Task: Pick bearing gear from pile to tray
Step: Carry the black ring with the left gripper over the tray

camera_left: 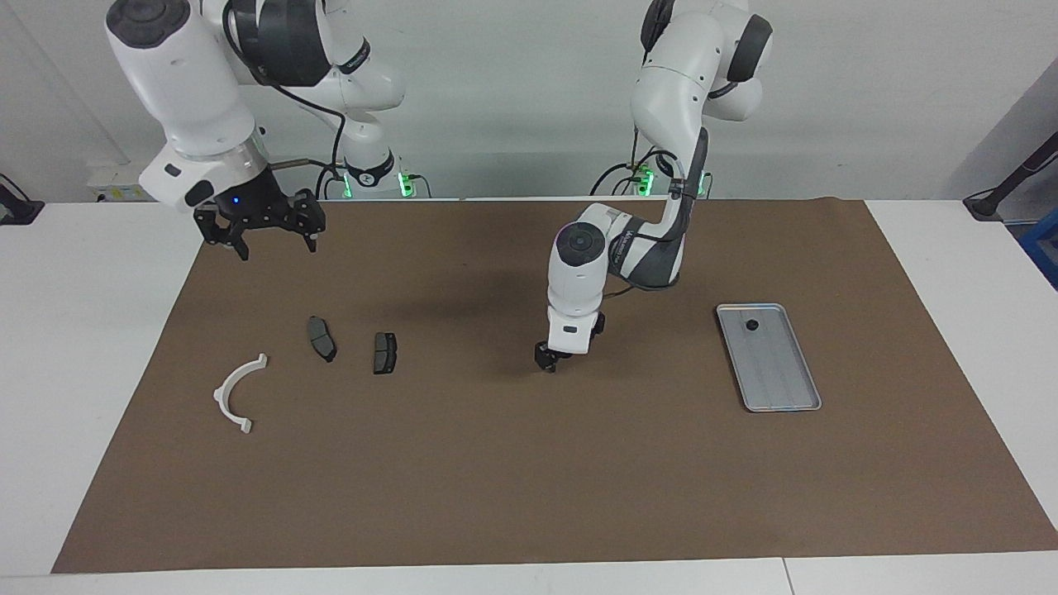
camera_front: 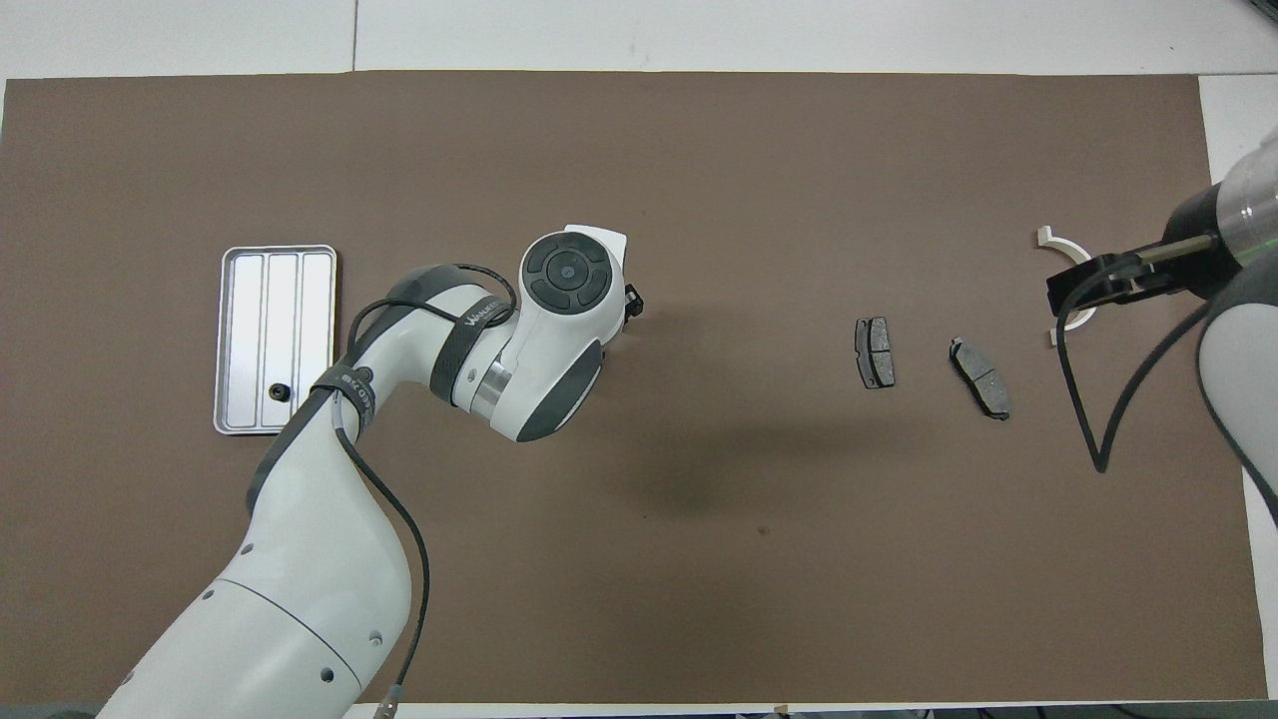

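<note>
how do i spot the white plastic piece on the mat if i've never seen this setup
Start at the brown mat and go to the right arm's end, away from the metal tray. Two dark brake pads lie there, and beside them, closest to the mat's edge, is the white bracket. It alone is white and curved in a half ring.

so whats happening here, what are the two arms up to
The left gripper is down at the mat near the middle of the table, where a small part would be; it is only now closing and holds nothing yet. One small black round piece already lies in the tray. The right gripper hangs open and empty, raised at its own end. Two brake pads and a white bracket lie on the mat there.
</note>
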